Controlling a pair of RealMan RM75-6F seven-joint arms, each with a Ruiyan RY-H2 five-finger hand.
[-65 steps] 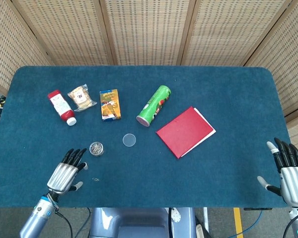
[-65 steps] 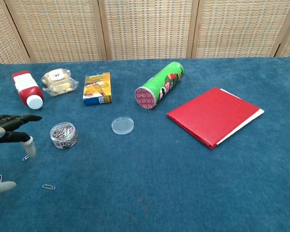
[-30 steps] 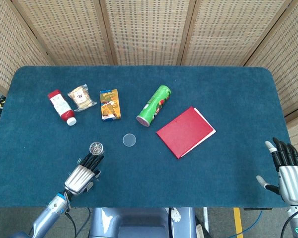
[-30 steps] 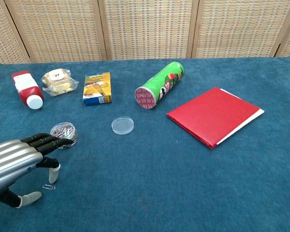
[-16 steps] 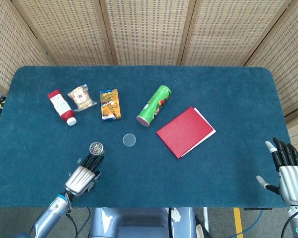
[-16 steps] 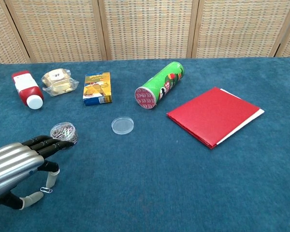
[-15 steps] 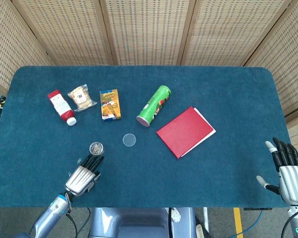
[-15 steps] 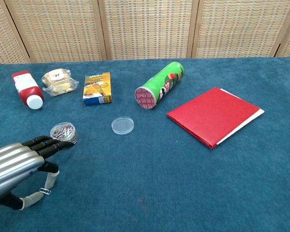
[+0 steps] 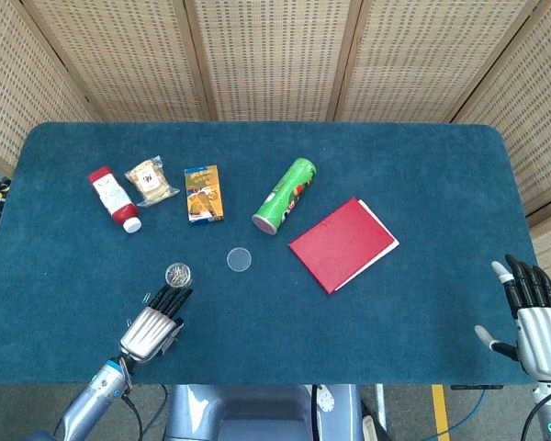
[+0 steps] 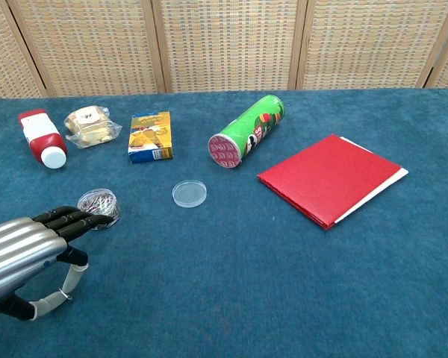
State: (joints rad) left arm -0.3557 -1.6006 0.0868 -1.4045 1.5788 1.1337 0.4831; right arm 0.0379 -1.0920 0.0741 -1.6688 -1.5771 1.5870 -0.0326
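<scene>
My left hand (image 9: 152, 327) lies low over the blue table (image 9: 367, 331) near its front left edge, knuckles up. In the chest view its thumb and a fingertip (image 10: 76, 271) meet on a small paper clip (image 10: 63, 296) at the cloth, pinching it. Just beyond the hand's fingertips stands a small round dish of paper clips (image 10: 98, 206). My right hand (image 9: 533, 317) stays off the table's front right corner, fingers apart and holding nothing; only the head view shows it.
A clear round lid (image 10: 189, 194) lies mid-table. Behind it are a green chips can (image 10: 246, 130) on its side, an orange box (image 10: 150, 136), a snack bag (image 10: 89, 125) and a red bottle (image 10: 42, 138). A red folder (image 10: 330, 177) lies to the right.
The left hand moved right from the table's left side to the loose paper clip, and its thumb and finger closed in on the clip. The right hand has not moved.
</scene>
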